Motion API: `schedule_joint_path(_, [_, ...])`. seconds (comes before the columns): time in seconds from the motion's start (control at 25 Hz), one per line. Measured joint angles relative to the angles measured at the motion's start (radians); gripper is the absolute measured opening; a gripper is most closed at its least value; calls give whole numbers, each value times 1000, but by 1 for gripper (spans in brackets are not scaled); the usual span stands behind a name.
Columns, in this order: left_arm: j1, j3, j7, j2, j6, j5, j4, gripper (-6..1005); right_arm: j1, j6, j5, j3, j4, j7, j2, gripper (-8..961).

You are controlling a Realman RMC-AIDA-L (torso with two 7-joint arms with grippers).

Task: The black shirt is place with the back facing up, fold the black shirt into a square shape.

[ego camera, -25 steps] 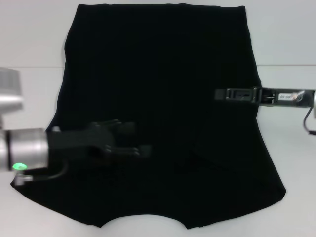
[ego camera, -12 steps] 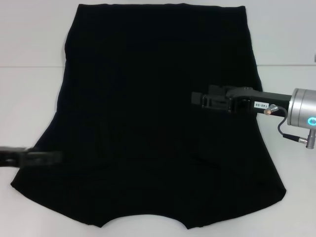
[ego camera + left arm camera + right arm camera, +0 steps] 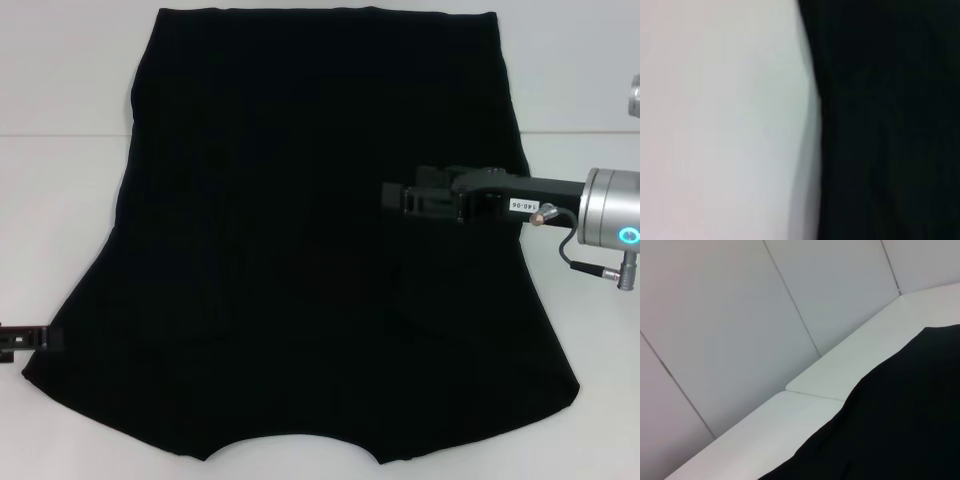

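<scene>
Black shirt [image 3: 310, 240] is lying spread flat on the white table [image 3: 60, 200], covering most of the surface in front of you, with one straight edge at the far side and a curved edge notching the near side. No lettering is showing on the upper face.

You are looking at a large, soft, light cloth. Judge it as limp: it is likely to sag, drape and slide on the smooth tabletop, and it will not hold a crease on its own. Nothing about it appears fragile.

Right gripper [image 3: 390, 197] is reaching in from the right and hovering above the right half of the shirt, level with its middle. Its fingers are apart, and it does not appear to be holding any cloth. Left gripper [image 3: 30, 337] is sitting at the left edge of the head view, just beside the shirt's near left corner; its finger position cannot be told.

For a clean fold, you are best taking hold at an outer edge or corner, pinching only the layers you mean to carry, with both grippers lifting evenly so the cloth is not bunching.
</scene>
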Motion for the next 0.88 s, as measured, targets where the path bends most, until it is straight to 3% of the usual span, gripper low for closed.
schedule_joint_path(0.88, [-35,89,-30,2,-30,65,-68,932,-8,-10,5,-7,-2,4,-2,915])
